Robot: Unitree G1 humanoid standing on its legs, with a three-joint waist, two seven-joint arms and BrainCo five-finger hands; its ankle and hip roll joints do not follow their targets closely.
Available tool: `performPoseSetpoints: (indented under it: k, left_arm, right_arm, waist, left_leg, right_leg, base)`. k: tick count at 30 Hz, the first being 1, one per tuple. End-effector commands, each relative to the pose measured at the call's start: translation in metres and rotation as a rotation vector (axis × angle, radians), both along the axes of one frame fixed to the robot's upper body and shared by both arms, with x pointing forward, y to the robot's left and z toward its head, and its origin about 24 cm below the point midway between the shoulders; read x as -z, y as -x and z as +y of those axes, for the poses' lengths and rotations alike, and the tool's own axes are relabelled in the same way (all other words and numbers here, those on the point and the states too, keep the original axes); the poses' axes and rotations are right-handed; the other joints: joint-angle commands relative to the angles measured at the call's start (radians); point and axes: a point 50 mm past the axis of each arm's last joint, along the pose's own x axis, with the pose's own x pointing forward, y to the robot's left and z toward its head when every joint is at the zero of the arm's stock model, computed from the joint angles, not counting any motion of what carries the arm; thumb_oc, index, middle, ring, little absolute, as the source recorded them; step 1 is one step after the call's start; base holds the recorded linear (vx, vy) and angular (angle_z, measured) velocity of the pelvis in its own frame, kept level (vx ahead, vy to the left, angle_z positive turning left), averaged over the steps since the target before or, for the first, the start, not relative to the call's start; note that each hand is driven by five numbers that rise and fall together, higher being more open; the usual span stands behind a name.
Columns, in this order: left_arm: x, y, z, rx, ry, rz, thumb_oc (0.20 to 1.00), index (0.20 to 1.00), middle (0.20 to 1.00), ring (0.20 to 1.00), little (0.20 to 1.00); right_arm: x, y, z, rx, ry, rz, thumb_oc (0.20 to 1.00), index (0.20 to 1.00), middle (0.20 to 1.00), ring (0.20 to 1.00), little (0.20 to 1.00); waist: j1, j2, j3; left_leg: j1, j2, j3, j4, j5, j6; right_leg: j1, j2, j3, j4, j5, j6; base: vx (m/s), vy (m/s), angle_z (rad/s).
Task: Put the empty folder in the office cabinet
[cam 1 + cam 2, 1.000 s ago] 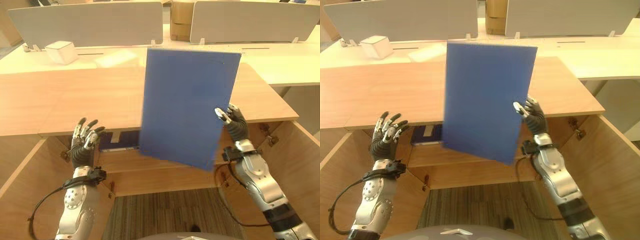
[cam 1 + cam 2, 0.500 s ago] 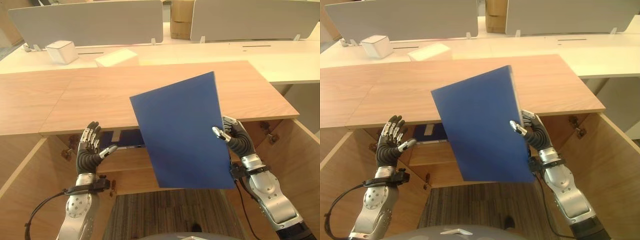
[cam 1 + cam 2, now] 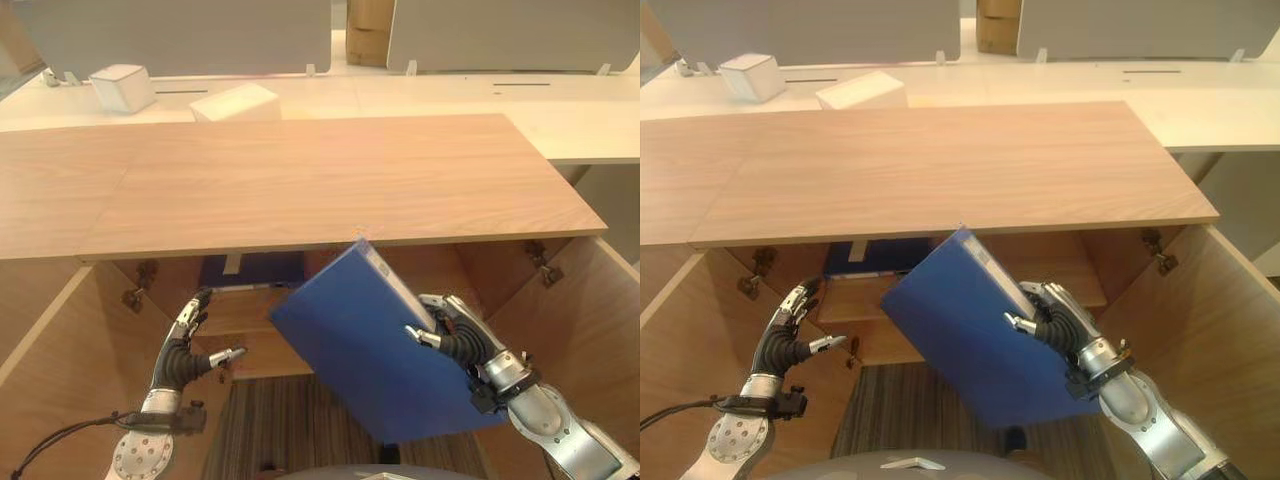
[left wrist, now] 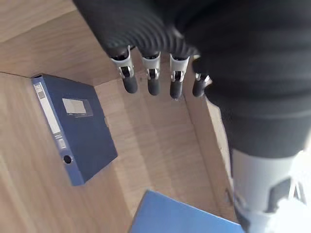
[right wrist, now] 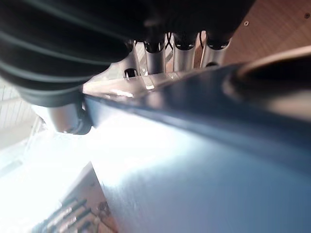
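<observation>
A blue folder (image 3: 370,355) hangs tilted in front of the open office cabinet (image 3: 300,180), its upper corner just under the wooden top's front edge. My right hand (image 3: 455,340) is shut on the folder's right edge, thumb on the front face and fingers behind; the right wrist view shows the blue cover (image 5: 204,160) pinched under the fingers (image 5: 182,53). My left hand (image 3: 190,345) is open at the lower left, apart from the folder, fingers (image 4: 150,80) pointing into the cabinet. A corner of the held folder (image 4: 180,216) appears in the left wrist view.
Another blue folder (image 3: 250,270) lies flat on the cabinet shelf (image 4: 155,141), seen with its label (image 4: 73,128). Both cabinet doors (image 3: 590,330) stand swung open at the sides. White boxes (image 3: 120,85) and grey partitions sit on the desks behind.
My right hand has lowered the folder from above the cabinet top to below its front edge and tipped it toward the opening. My left hand dropped lower, still open.
</observation>
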Motion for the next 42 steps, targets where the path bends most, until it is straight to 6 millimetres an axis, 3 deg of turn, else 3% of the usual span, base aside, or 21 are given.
performPoseSetpoints:
  k: [1, 13, 16, 20, 22, 26, 28, 33, 35, 36, 41, 42]
  left_arm:
    - [-0.019, -0.009, 0.005, 0.031, -0.084, -0.137, 1.0, 1.0, 1.0, 1.0, 1.0]
    - [0.014, -0.001, 0.016, 0.127, -0.288, -0.008, 1.0, 1.0, 1.0, 1.0, 1.0]
    - [0.029, 0.001, 0.024, 0.103, -0.34, 0.048, 1.0, 1.0, 1.0, 1.0, 1.0]
    - [0.038, 0.0, 0.031, 0.078, -0.367, 0.09, 1.0, 1.0, 1.0, 1.0, 1.0]
    - [0.041, -0.003, 0.036, 0.058, -0.38, 0.102, 1.0, 1.0, 1.0, 1.0, 1.0]
    - [0.051, -0.009, 0.047, -0.017, -0.36, 0.165, 1.0, 1.0, 1.0, 1.0, 1.0]
    - [0.052, -0.012, 0.048, -0.03, -0.354, 0.171, 1.0, 1.0, 1.0, 1.0, 1.0]
    - [0.062, -0.011, 0.048, -0.057, -0.323, 0.222, 1.0, 1.0, 1.0, 1.0, 1.0]
    - [0.062, -0.012, 0.048, -0.057, -0.322, 0.221, 1.0, 1.0, 1.0, 1.0, 1.0]
    - [0.069, -0.011, 0.043, -0.052, -0.303, 0.253, 1.0, 1.0, 1.0, 1.0, 1.0]
    - [0.081, -0.013, 0.033, -0.043, -0.279, 0.301, 1.0, 1.0, 1.0, 1.0, 1.0]
    - [0.081, -0.013, 0.033, -0.043, -0.279, 0.301, 1.0, 1.0, 1.0, 1.0, 1.0]
  right_arm:
    - [-0.026, -0.006, 0.016, -0.113, -0.033, -0.191, 0.2, 0.2, 0.2, 0.2, 0.2]
    - [-0.003, -0.022, 0.007, -0.147, 0.148, -0.161, 0.2, 0.2, 0.2, 0.2, 0.2]
    - [0.01, -0.035, -0.004, -0.068, 0.199, -0.147, 0.2, 0.2, 0.2, 0.2, 0.2]
    - [0.013, -0.053, -0.013, 0.052, 0.183, -0.161, 0.2, 0.2, 0.2, 0.2, 0.2]
    - [0.008, -0.067, -0.016, 0.128, 0.146, -0.189, 0.2, 0.2, 0.2, 0.2, 0.2]
    - [-0.021, -0.107, -0.02, 0.328, -0.031, -0.286, 0.2, 0.2, 0.2, 0.2, 0.2]
    - [-0.026, -0.114, -0.021, 0.363, -0.06, -0.3, 0.2, 0.2, 0.2, 0.2, 0.2]
    - [-0.067, -0.159, -0.035, 0.607, -0.306, -0.374, 0.2, 0.2, 0.2, 0.2, 0.2]
    - [-0.067, -0.159, -0.035, 0.607, -0.307, -0.375, 0.2, 0.2, 0.2, 0.2, 0.2]
    - [-0.08, -0.17, -0.046, 0.701, -0.435, -0.383, 0.2, 0.2, 0.2, 0.2, 0.2]
    - [-0.113, -0.192, -0.082, 0.931, -0.754, -0.386, 0.2, 0.2, 0.2, 0.2, 0.2]
    - [-0.113, -0.192, -0.082, 0.931, -0.754, -0.386, 0.2, 0.2, 0.2, 0.2, 0.2]
  waist:
    - [-0.009, -0.045, 0.005]
    - [0.008, -0.026, 0.126]
    - [0.014, -0.018, 0.146]
    - [0.018, -0.007, 0.162]
    - [0.024, 0.001, 0.173]
    - [0.051, 0.023, 0.197]
    - [0.056, 0.028, 0.2]
    - [0.1, 0.048, 0.214]
    - [0.101, 0.048, 0.214]
    - [0.114, 0.053, 0.219]
    - [0.138, 0.065, 0.229]
    - [0.138, 0.065, 0.229]
  left_leg:
    - [-0.058, 0.016, -0.053, -0.006, 0.013, 0.001]
    - [-0.195, 0.014, -0.078, -0.006, 0.07, -0.006]
    - [-0.242, 0.01, -0.089, -0.006, 0.084, -0.005]
    - [-0.272, 0.004, -0.097, -0.004, 0.091, -0.003]
    - [-0.291, 0.001, -0.103, -0.002, 0.095, -0.002]
    - [-0.334, -0.006, -0.112, 0.004, 0.102, 0.002]
    - [-0.341, -0.007, -0.113, 0.005, 0.103, 0.003]
    - [-0.379, -0.013, -0.113, 0.01, 0.106, 0.006]
    - [-0.379, -0.013, -0.113, 0.01, 0.106, 0.006]
    - [-0.39, -0.017, -0.113, 0.013, 0.105, 0.008]
    - [-0.416, -0.025, -0.116, 0.026, 0.099, 0.01]
    - [-0.416, -0.025, -0.116, 0.026, 0.099, 0.01]
  right_leg:
    - [0.052, -0.132, -0.006, 0.012, -0.022, 0.119]
    - [-0.074, -0.138, -0.01, 0.022, 0.014, 0.128]
    - [-0.114, -0.145, -0.015, 0.027, 0.022, 0.127]
    - [-0.139, -0.152, -0.015, 0.032, 0.026, 0.126]
    - [-0.159, -0.154, -0.014, 0.038, 0.026, 0.124]
    - [-0.202, -0.158, -0.007, 0.044, 0.032, 0.118]
    - [-0.209, -0.159, -0.007, 0.045, 0.032, 0.116]
    - [-0.245, -0.163, 0.004, 0.044, 0.039, 0.111]
    - [-0.246, -0.163, 0.004, 0.045, 0.039, 0.111]
    - [-0.253, -0.165, 0.007, 0.044, 0.039, 0.109]
    - [-0.272, -0.166, 0.01, 0.048, 0.035, 0.104]
    - [-0.272, -0.166, 0.01, 0.048, 0.035, 0.104]
  base:
    - [-0.06, 0.003, 0.06]
    - [-0.1, 0.002, 0.01]
    - [-0.07, -0.003, 0.08]
    - [-0.03, 0.006, 0.09]
    - [-0.04, 0.005, 0.07]
    - [-0.04, -0.005, 0.01]
    - [0.0, 0.0, 0.0]
    - [0.01, 0.003, 0.01]
    - [0.0, 0.006, 0.02]
    - [0.01, 0.012, 0.04]
    - [0.0, 0.0, 0.0]
    - [0.0, 0.0, 0.0]
